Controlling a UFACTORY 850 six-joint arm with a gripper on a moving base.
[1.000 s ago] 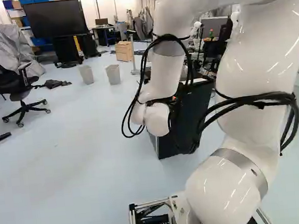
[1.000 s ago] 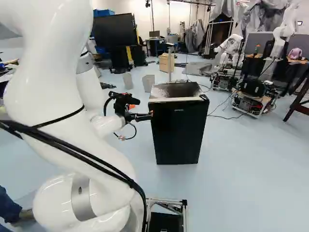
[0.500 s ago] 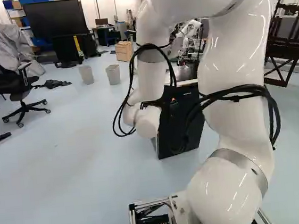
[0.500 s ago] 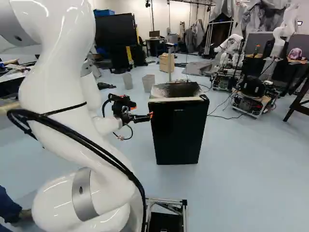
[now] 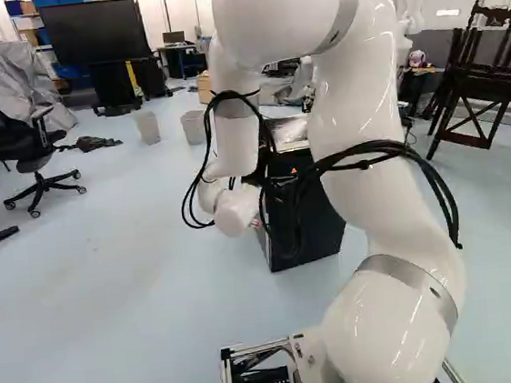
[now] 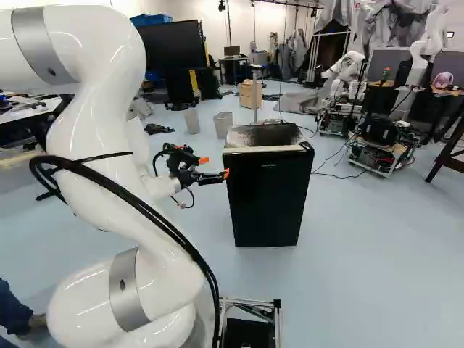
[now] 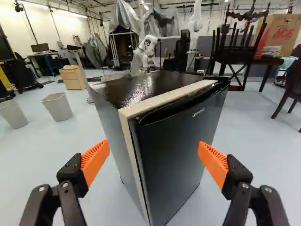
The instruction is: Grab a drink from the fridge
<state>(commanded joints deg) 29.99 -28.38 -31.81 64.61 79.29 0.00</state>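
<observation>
The gripper (image 6: 215, 167) is at the fridge's left side in the right base view, one of its orange tips overlapping the fridge's edge there. The fridge (image 6: 267, 203) is a black box with a pale strip along the top of its door, and the door is shut. From the wrist, the gripper (image 7: 153, 150) has its two orange-padded fingers wide apart with nothing gripped. Ahead of it stands the fridge (image 7: 181, 150), one front corner and the door facing the fingers. In the left base view the arm partly hides the fridge (image 5: 319, 226). No drink is visible.
Two grey bins (image 7: 57, 107) and a wooden cabinet (image 7: 72, 77) stand beyond the fridge. Another robot (image 6: 344, 76) is farther back. A dark wooden chair (image 5: 478, 86) stands at the right of the left base view, an office chair (image 5: 26, 142) at its left.
The arm has shifted leftward in the left base view, showing more of the fridge. In the right base view the gripper has turned, its two fingers now showing separately. Base and fridge have not moved.
</observation>
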